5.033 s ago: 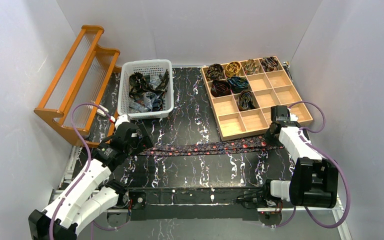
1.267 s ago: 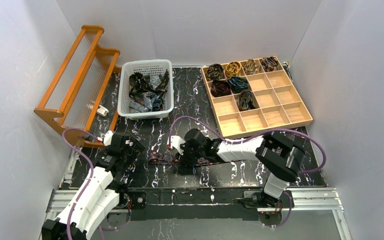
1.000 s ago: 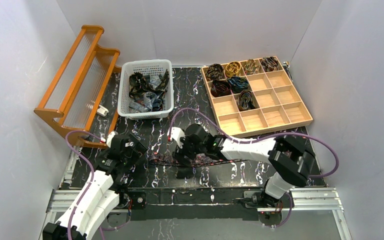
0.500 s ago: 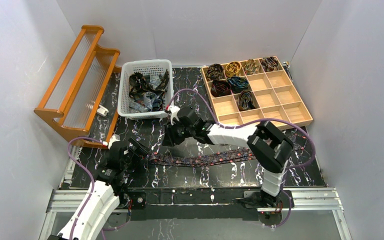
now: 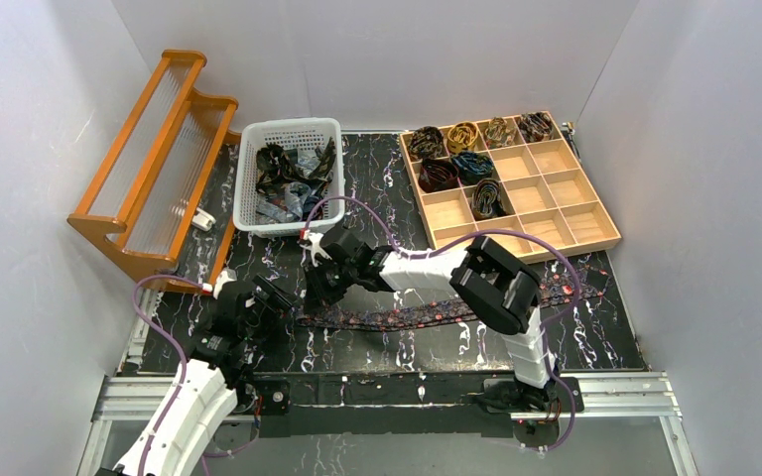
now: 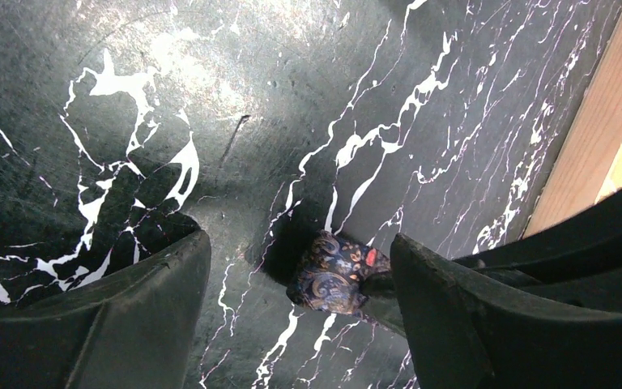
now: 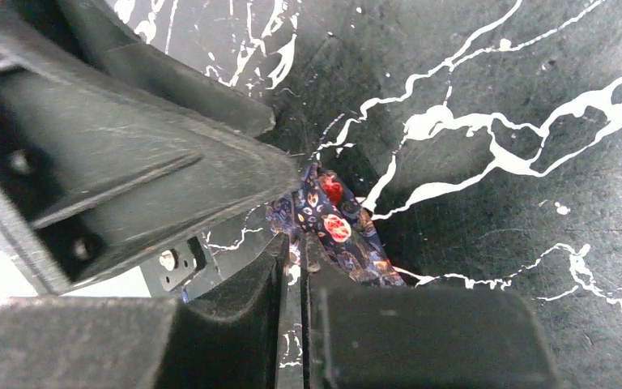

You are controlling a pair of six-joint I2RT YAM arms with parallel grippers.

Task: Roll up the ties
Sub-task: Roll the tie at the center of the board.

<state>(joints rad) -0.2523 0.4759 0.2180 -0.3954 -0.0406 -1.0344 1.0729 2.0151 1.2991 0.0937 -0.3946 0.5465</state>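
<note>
The tie (image 7: 336,223) tip is pinched by the pressed-together right end effector (image 7: 293,255). The left end effector (image 6: 300,247) is spread around it. Fabric is judged soft, light and slippery, best gripped at the tip.

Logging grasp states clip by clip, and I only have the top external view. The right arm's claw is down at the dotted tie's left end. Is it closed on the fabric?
Observer: Yes. The right wrist view shows the right claw shut, with the tie pinched at its tips.
Reviewer: And the left claw?
Observer: The left wrist view shows the left claw open wide, with the tie's tip lying in the gap.
Reviewer: Anything on the fabric?
Observer: Close up it is dark blue, with paisley swirls among the red dots.
</note>
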